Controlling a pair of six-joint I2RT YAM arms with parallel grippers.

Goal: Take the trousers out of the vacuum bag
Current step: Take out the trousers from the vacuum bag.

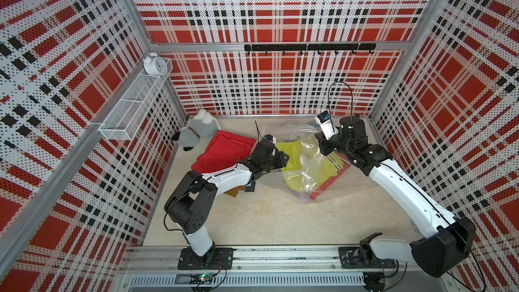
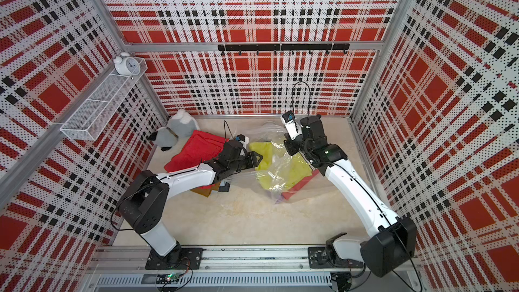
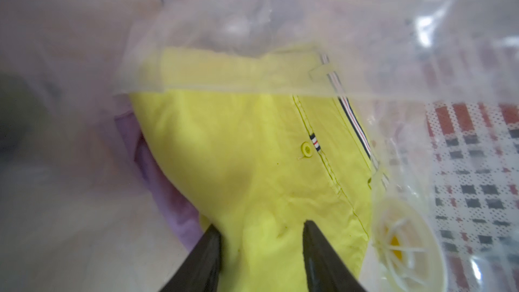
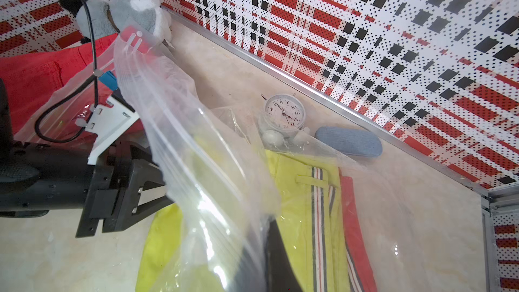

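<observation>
yellow-green trousers (image 1: 293,153) inside the vacuum bag (image 1: 304,192), mid-table nearer the right arm. Left gripper (image 3: 262,248) is in the bag mouth, jaws apart over the yellow-green cloth. Right gripper (image 4: 262,248) is clamped on the bag film. Red trousers (image 1: 224,150) lie outside, beside the plush toy (image 1: 193,133).

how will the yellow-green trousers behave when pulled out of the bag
Probably floppy: the yellow-green trousers lie creased and folded, so they should drape and sag. Likely to drag, since the crinkly vacuum bag film lies over them.
</observation>
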